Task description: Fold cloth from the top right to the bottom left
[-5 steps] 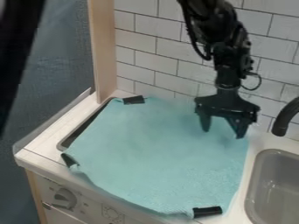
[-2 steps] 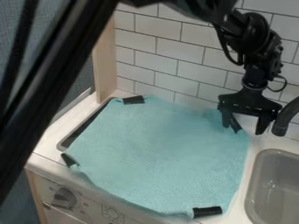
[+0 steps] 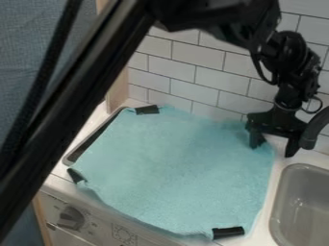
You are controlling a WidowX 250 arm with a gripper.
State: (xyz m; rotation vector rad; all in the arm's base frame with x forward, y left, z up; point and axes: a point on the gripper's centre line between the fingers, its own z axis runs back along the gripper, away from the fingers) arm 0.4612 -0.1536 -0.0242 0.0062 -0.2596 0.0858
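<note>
Cloth (image 3: 173,168) lt. blue-grn., mostly flat

White ctr (image 3: 263,236) has blue cloth (image 3: 173,168) spread on it, partly over dark recess (image 3: 92,140) at L. Blk tabs (image 3: 228,232) at cloth's top L, L & btm R corners. Sink (image 3: 298,167) set in, R.

Looks black all over, with a long straight bar (image 3: 80,91) at ten o'clock, knobbly joints (image 3: 287,49) and a thin looping cable (image 3: 262,76) at two, two-fingered hand (image 3: 275,145) at three.
</note>
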